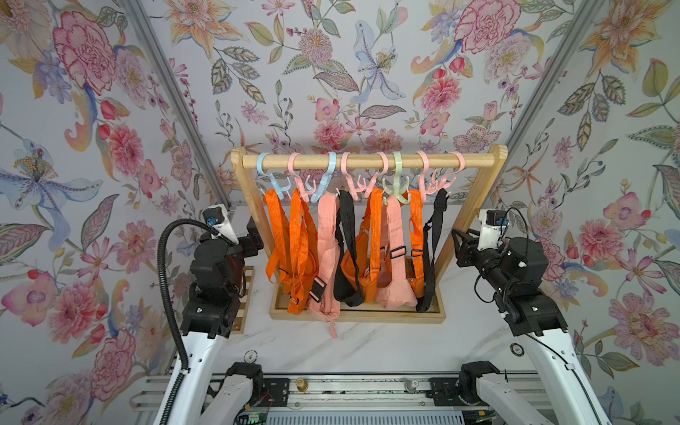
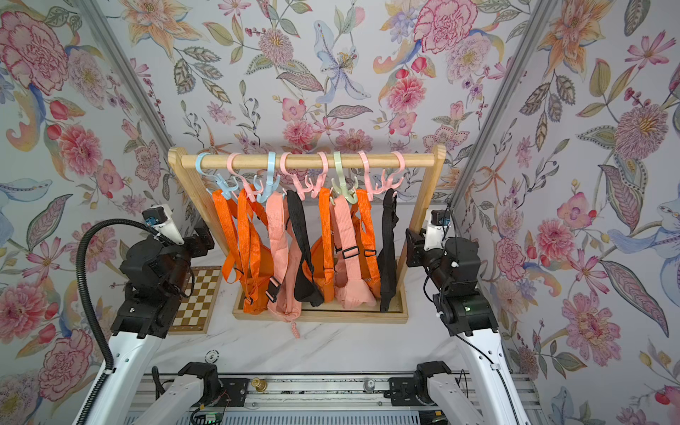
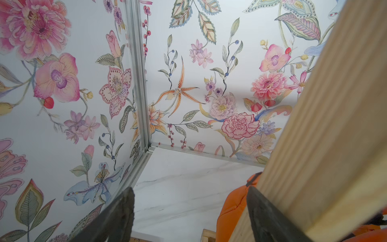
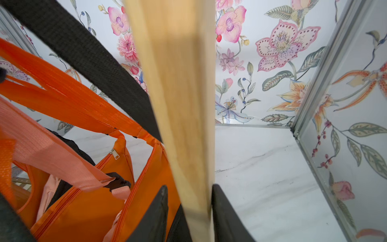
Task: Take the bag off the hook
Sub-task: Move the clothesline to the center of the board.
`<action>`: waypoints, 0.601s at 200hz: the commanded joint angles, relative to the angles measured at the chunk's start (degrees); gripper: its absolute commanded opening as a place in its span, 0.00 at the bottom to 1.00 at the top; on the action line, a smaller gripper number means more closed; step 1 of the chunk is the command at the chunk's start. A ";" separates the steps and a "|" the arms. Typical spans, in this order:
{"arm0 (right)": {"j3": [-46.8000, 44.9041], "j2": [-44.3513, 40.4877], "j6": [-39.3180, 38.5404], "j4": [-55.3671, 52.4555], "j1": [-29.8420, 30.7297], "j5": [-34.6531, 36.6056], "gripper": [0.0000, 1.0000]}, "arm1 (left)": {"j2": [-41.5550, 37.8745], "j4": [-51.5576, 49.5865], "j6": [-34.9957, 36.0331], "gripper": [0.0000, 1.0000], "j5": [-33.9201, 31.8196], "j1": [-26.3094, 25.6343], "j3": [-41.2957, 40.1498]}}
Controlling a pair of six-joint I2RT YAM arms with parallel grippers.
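wooden rack [image 1: 368, 315] stands on the marble table [image 1: 368, 342], and every one of the bags [image 1: 294, 257] (orange, pink, black) hangs by its strap from the plastic hooks [image 1: 399, 176] on the top bar [image 1: 368, 160]. left gripper [image 3: 190, 188] sits beside the left post [image 3: 324, 125], fingers spread wide, holding nothing. right gripper [image 4: 189, 186] has the right post [image 4: 178, 83] between its fingers, one pad touching the wood, the other just off it — can't tell if it's truly clamped.
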 commanded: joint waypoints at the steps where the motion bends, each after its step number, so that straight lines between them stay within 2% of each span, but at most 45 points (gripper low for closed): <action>1: 1.47 2.04 -0.01 4.54 0.87 -2.87 0.27 | 0.04 -1.86 -0.09 0.83 6.71 -3.39 1.75; 17: 2.23 3.52 0.30 5.06 1.16 -2.87 0.22 | 0.32 -2.77 -0.74 0.83 6.80 -4.13 2.22; 56: 2.31 5.29 1.17 7.88 2.91 -0.41 0.19 | -0.40 -5.74 -0.85 0.88 5.71 -5.60 3.38; 120: 0.69 5.34 1.62 10.31 5.42 4.70 0.19 | -4.87 -11.97 -1.03 0.90 7.00 -6.43 2.57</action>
